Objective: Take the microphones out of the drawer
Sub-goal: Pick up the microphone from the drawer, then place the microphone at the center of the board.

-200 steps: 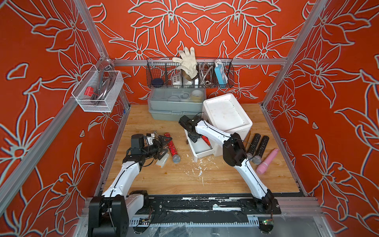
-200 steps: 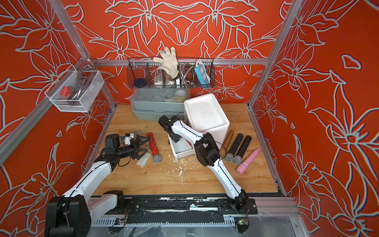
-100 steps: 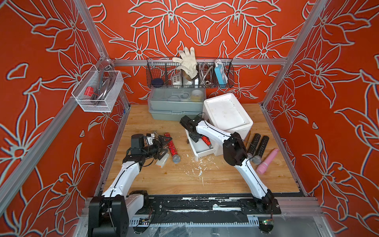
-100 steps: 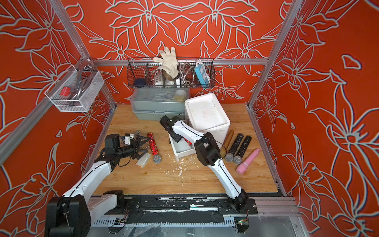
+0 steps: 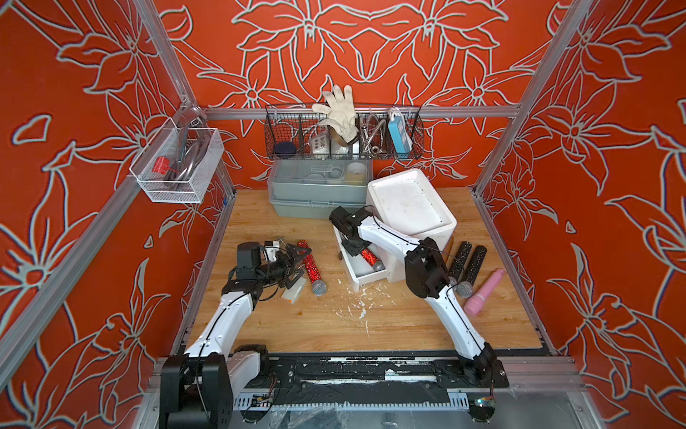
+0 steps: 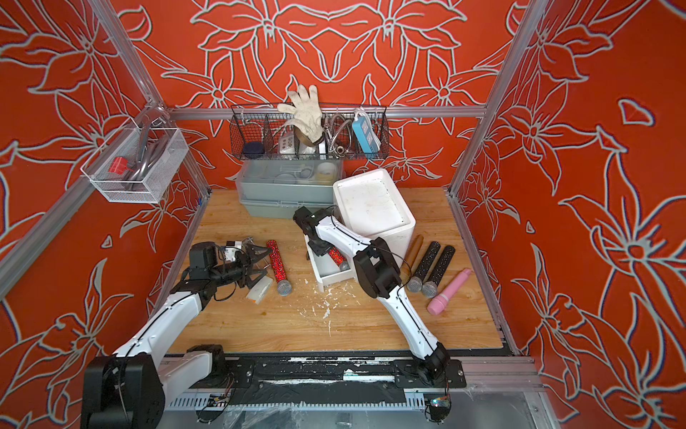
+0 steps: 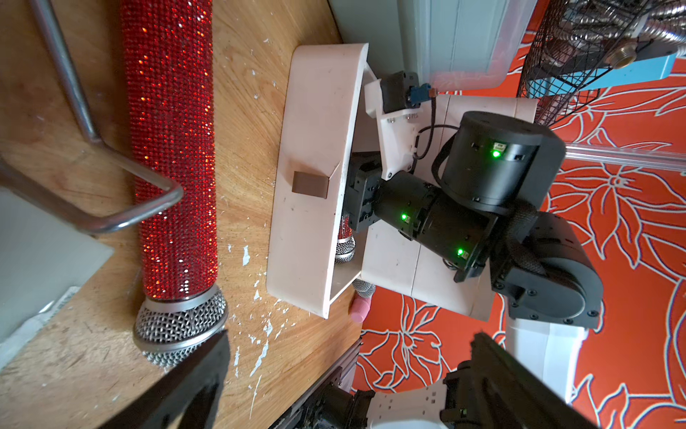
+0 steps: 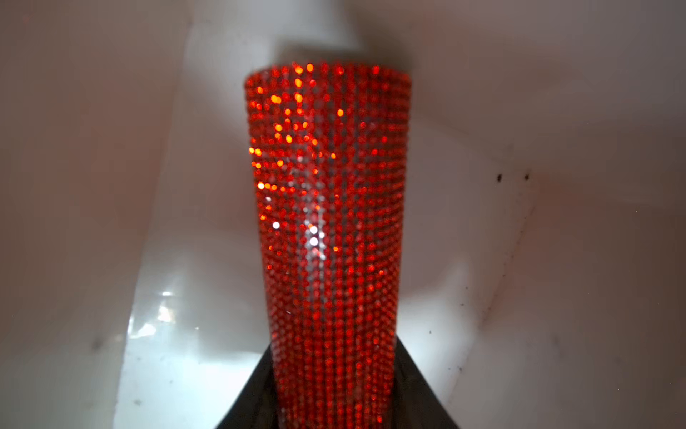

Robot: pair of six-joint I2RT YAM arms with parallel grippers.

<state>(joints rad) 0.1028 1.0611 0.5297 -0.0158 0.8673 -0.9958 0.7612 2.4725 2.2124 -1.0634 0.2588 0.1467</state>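
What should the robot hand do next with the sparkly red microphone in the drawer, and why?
Probably lift the red glitter microphone straight up: the right gripper looks pinched on both its sides, and it lies inside the open white drawer.

Both top views hang high over the front edge, angled down and back, so you get the whole wooden table [image 5: 334, 323] with almost the same framing. Left wrist cam sits low near the tabletop, looking across at the drawer [image 7: 312, 148] front. Right wrist cam is inside that drawer, super close to the red microphone [image 8: 326, 223], kinda blurry.
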